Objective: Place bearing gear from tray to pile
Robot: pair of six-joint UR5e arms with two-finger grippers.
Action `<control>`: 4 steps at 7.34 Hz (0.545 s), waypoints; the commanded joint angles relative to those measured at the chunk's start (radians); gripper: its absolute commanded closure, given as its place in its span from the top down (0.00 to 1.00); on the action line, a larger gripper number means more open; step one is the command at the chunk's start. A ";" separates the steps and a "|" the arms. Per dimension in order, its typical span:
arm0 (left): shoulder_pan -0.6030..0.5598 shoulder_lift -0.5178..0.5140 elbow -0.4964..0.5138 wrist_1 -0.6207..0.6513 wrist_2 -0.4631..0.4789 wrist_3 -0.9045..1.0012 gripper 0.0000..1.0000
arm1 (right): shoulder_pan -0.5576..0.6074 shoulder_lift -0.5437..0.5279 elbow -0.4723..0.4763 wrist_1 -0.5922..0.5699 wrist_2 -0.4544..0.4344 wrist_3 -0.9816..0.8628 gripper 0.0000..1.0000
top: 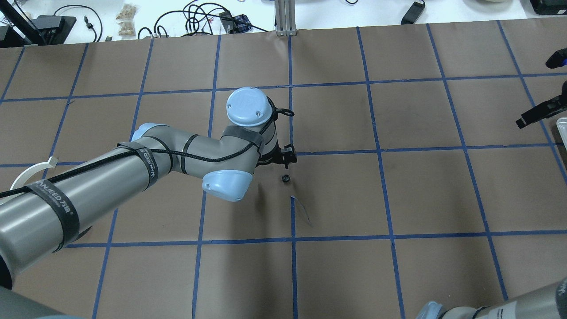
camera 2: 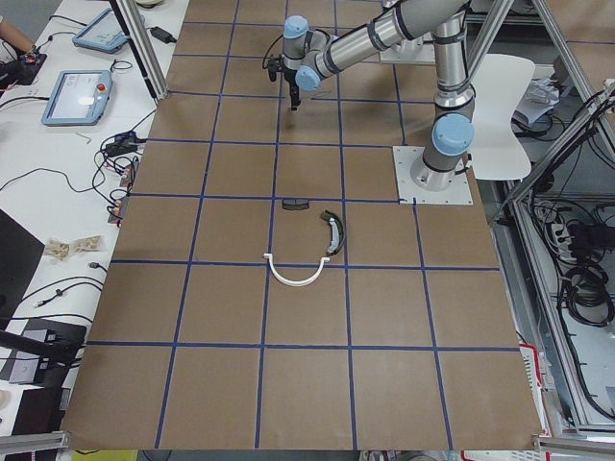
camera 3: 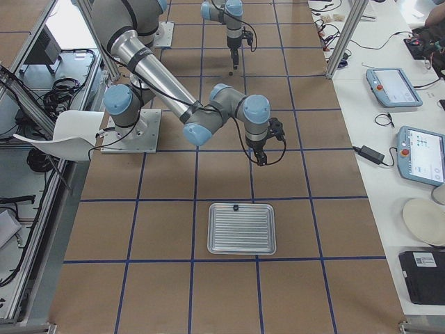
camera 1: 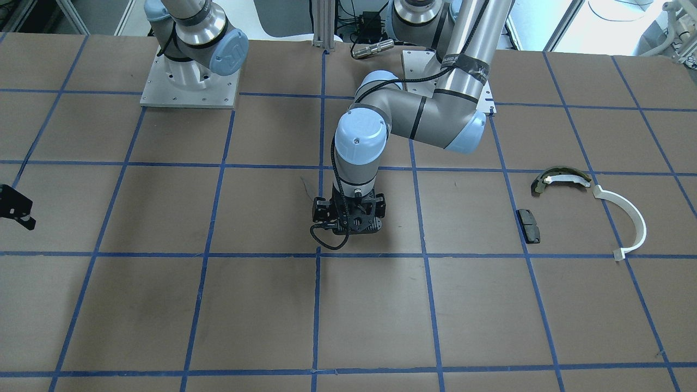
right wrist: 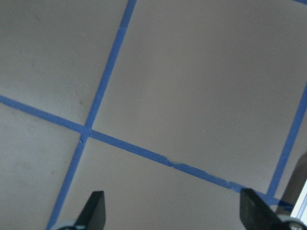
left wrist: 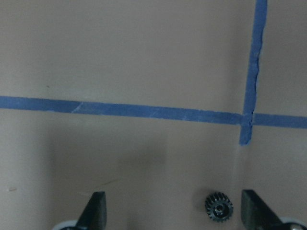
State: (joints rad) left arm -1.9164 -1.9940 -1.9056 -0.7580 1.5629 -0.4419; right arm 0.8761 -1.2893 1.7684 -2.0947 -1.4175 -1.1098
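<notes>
Overhanging bearing gear (left wrist: 219,207) — "ANJEED"-strapped left arm (top: 110,186)

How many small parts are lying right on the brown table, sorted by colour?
Black: 2, pad and gear
White: 1, half-ring
Olive-and-white: 1, brake shoe
Total: 4

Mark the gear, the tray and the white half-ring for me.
gear (left wrist: 219,207), left wrist view, its toothed top face.
tray (camera 3: 242,233), exterior right view, bare ribbed floor.
white half-ring (camera 1: 641,223), front-facing view, middle of the arc.
</notes>
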 commanded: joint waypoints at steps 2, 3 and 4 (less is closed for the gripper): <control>-0.067 -0.051 0.028 0.028 0.003 -0.046 1.00 | -0.136 0.027 -0.003 -0.007 0.006 -0.492 1.00; -0.082 -0.054 0.028 0.023 0.005 -0.043 1.00 | -0.196 0.050 -0.003 -0.004 0.008 -0.583 1.00; -0.081 -0.057 0.031 0.023 0.006 -0.037 0.91 | -0.218 0.071 -0.012 -0.007 0.006 -0.650 1.00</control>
State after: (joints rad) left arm -1.9893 -2.0448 -1.8801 -0.7335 1.5674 -0.4802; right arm 0.7033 -1.2457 1.7634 -2.0999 -1.4110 -1.6495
